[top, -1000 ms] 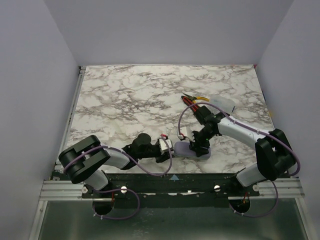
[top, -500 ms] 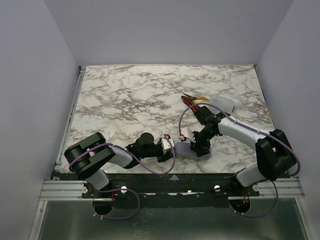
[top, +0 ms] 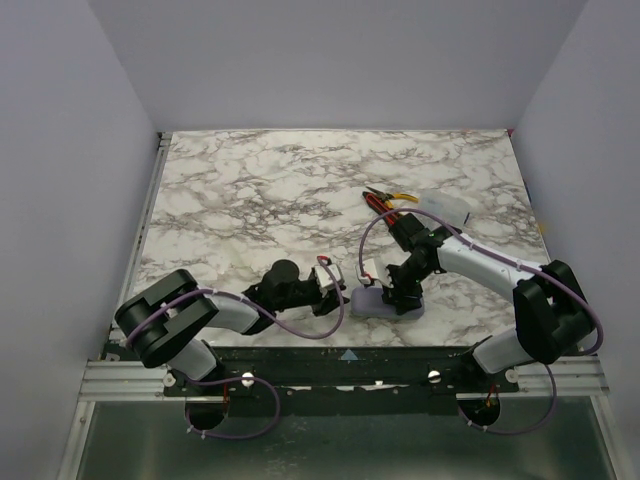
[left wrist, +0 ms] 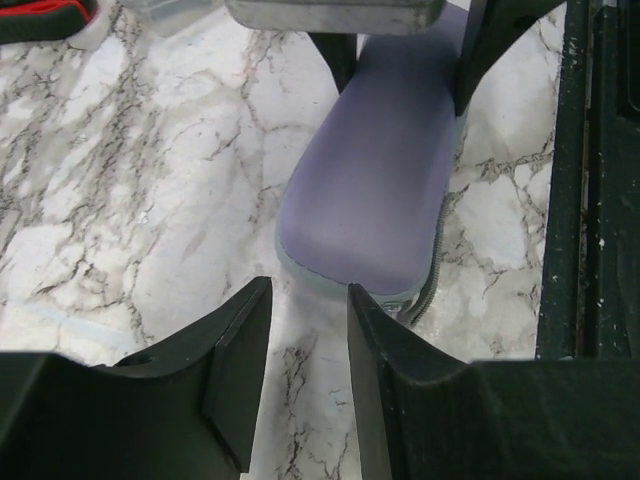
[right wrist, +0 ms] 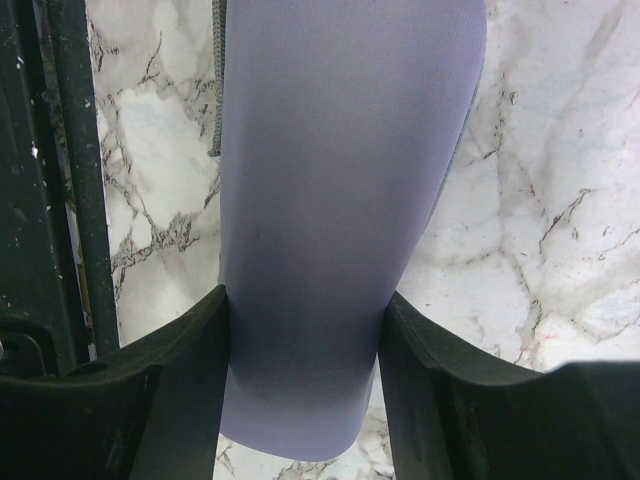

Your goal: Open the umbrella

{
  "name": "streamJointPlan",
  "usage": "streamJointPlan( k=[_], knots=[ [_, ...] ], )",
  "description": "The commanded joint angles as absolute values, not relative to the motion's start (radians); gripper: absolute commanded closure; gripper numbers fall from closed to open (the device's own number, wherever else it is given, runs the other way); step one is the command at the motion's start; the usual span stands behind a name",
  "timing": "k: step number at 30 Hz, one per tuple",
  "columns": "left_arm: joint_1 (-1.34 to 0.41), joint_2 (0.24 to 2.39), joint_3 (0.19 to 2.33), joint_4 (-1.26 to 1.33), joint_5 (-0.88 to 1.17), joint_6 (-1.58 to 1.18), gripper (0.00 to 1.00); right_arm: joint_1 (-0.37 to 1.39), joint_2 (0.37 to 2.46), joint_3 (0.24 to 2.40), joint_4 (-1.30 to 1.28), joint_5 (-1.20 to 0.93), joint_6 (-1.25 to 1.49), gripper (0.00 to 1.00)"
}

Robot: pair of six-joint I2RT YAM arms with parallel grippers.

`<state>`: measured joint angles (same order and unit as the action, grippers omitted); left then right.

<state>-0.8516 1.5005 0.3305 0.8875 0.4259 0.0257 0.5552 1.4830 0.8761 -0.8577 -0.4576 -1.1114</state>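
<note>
The umbrella itself is nowhere in sight. My guess is that it sits zipped inside the lavender case (top: 385, 302), which lies on the table (top: 250, 200) close to the near edge, between the two arms. The right gripper (right wrist: 305, 335) is clamped across the case's width, with a finger pressed flat on each long side. The left gripper (left wrist: 308, 300) hovers just short of the case's rounded end, jaws parted a little with only marble between them, holding nothing. The case looks like a stiff, smooth shell, light enough to slide on the marble, so the side clamp seems the right way to pin it. The zipper (left wrist: 436, 262) running round its rim is likely where the left fingers must work, though I cannot make out its pull. The umbrella inside should be light, with soft fabric and thin ribs that bend easily, so it is best taken by the handle or shaft. Pliers (top: 385, 200) lie well behind.
</note>
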Motion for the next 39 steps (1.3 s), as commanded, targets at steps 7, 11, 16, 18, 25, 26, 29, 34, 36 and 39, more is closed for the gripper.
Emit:
streamJointPlan(
  k=[7,11,16,18,25,26,29,34,36,39],
  knots=[
    [-0.909,1.573,0.355,0.858,0.380,-0.034,0.64,0.556,1.502,0.848,-0.933,-0.404,-1.126,0.46],
    [-0.931,1.568,0.339,0.877,0.397,-0.039,0.63,0.547,1.497,0.844,-0.941,-0.410,-1.146,0.46],
    [-0.967,1.581,0.341,0.876,0.429,-0.016,0.63,0.541,1.500,0.844,-0.943,-0.406,-1.163,0.46],
    [-0.987,1.583,0.340,0.865,0.418,-0.017,0.63,0.536,1.505,0.847,-0.948,-0.405,-1.173,0.46],
    [-0.997,1.602,0.350,0.854,0.393,-0.026,0.63,0.505,1.500,0.848,-0.969,-0.405,-1.214,0.46],
    [-0.999,1.611,0.354,0.852,0.388,-0.027,0.64,0.505,1.498,0.848,-0.971,-0.407,-1.216,0.46],
    [-1.001,1.640,0.372,0.847,0.367,-0.032,0.67,0.505,1.494,0.846,-0.970,-0.418,-1.218,0.46],
    [-1.010,1.657,0.375,0.873,0.353,-0.040,0.65,0.505,1.499,0.846,-0.964,-0.430,-1.207,0.46],
    [-1.014,1.658,0.373,0.885,0.351,-0.042,0.66,0.504,1.500,0.843,-0.957,-0.432,-1.198,0.46],
    [-1.020,1.667,0.375,0.909,0.359,-0.050,0.66,0.504,1.503,0.841,-0.950,-0.434,-1.182,0.46]
  ],
)
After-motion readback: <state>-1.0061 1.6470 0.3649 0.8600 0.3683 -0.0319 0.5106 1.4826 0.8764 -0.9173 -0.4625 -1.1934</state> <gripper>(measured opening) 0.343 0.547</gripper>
